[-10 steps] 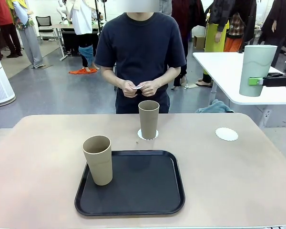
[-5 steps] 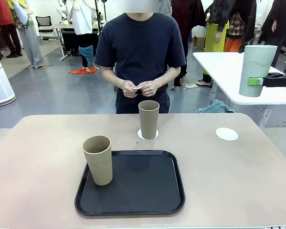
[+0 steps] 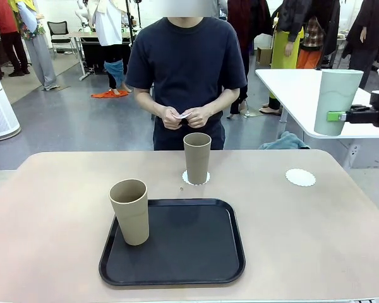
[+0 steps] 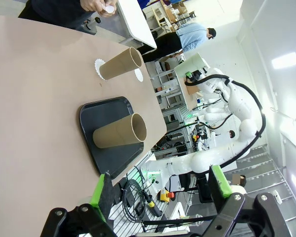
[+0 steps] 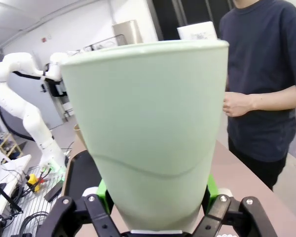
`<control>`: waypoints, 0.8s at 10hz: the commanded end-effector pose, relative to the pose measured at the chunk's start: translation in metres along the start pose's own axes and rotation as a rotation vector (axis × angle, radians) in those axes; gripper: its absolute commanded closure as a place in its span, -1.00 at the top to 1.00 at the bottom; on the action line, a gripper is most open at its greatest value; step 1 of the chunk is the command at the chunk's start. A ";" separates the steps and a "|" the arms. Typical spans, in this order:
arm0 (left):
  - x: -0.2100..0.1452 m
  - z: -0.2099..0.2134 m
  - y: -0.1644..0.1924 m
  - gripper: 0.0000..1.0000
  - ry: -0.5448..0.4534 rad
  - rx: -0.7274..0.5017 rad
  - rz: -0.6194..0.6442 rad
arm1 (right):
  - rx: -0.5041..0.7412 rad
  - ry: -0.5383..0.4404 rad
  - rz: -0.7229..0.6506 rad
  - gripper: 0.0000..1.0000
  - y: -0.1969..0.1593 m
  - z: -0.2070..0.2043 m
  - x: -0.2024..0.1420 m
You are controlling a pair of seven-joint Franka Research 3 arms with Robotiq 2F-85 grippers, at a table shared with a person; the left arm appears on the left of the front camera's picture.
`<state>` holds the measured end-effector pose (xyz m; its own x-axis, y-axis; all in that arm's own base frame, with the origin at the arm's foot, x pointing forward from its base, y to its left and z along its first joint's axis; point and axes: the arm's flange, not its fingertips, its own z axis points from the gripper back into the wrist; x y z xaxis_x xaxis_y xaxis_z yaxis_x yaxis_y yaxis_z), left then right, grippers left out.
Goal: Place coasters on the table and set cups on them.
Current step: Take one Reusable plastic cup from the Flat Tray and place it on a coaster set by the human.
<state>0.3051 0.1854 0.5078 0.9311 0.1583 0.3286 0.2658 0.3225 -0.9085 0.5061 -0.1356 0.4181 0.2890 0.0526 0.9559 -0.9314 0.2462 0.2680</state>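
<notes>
Right gripper [image 3: 336, 116] clenched on the mint green cup [image 3: 336, 101], green pads on its lower part; cup upright, held in the air off the table's [image 3: 50, 202] far right corner, clear of the tabletop, with the white table [image 3: 290, 88] behind it in the front view; right wrist view: the same cup sits between the two fingers, rim up; what is inside it cannot be told.

Left gripper [image 4: 160, 186] released, jaws wide apart, nothing between them; it hangs off the table's near side, looking across the tabletop.

On the table: one tan cup [image 3: 197, 158] stands upright on a coaster [image 3: 187, 179] at the far middle, the scalloped edge showing around its base; a second coaster [image 3: 300, 177] lies bare at the far right, well apart from the first, below and left of the held cup in the front view; the other tan cup [image 3: 129, 211] stands upright on the black tray [image 3: 177, 252], at its left side; tray sits at the near middle, just beside the cup on the coaster.

Person at the far side, dark t-shirt, both hands [image 3: 199, 117] together at waist height, holding a small white thing [image 3: 184, 114]; too small to tell what it is.
</notes>
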 end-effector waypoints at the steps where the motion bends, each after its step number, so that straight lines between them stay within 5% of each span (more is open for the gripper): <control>1: 0.000 0.002 -0.002 1.00 -0.008 -0.014 -0.005 | 0.125 -0.016 0.027 0.64 -0.034 0.013 -0.013; 4: 0.000 0.002 -0.002 1.00 -0.008 -0.014 -0.005 | 0.200 -0.035 0.007 0.64 -0.064 0.015 -0.054; 8: 0.000 0.002 -0.002 1.00 -0.008 -0.014 -0.005 | 0.071 0.014 0.174 0.64 -0.090 -0.005 -0.100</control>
<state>0.3051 0.1854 0.5078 0.9311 0.1582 0.3286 0.2658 0.3225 -0.9085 0.5555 -0.1626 0.2968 0.1811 0.0827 0.9800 -0.9791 0.1095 0.1716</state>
